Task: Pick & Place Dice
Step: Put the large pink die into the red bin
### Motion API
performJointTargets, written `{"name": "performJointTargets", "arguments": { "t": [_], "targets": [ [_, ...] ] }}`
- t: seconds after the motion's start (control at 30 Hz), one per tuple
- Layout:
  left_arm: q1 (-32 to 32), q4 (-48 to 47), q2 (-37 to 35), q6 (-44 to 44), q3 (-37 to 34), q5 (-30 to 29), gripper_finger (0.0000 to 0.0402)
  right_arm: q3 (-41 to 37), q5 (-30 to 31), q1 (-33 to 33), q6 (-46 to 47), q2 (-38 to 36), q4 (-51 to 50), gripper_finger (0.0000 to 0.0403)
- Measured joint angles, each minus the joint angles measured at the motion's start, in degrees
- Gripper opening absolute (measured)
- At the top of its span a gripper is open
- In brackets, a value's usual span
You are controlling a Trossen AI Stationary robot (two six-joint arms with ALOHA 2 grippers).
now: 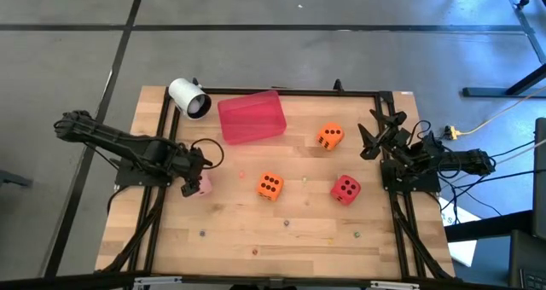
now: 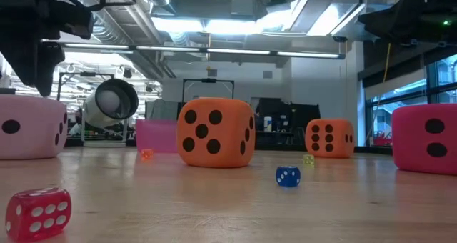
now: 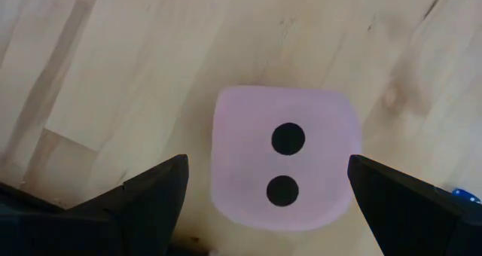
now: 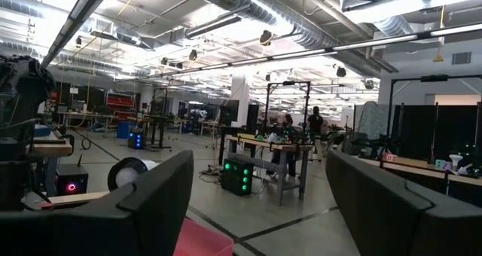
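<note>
Fingers of the left gripper (image 3: 267,184) stand spread above the pale pink soft cube die (image 3: 285,156), not touching it, near the left edge of the wooden table (image 1: 230,230). Two orange dice (image 1: 270,185) (image 1: 330,136) and a red die (image 1: 345,188) lie apart mid-table. The right gripper (image 1: 368,135) waits unclenched and empty at the table's right edge.

Overhead, tabletop-level, two wrist views
</note>
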Motion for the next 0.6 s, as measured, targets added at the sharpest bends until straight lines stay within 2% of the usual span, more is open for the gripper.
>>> {"name": "performJointTargets", "arguments": {
  "t": [0.23,0.37,0.6],
  "targets": [
    [0.0,0.65,2.47,1.36,-0.19,0.18,0.0361,0.0,0.0,0.0,-0.11,0.0,0.0,0.0304],
    [0.02,5.65,2.34,2.13,-3.16,3.53,0.0361,0.0,0.0,0.0,-0.11,0.0,0.0,0.0304],
    [0.02,8.0,0.94,4.11,-5.97,3.78,0.0361,0.0,-0.02,0.0,-0.09,0.0,0.0,0.0304]
  ]
}}
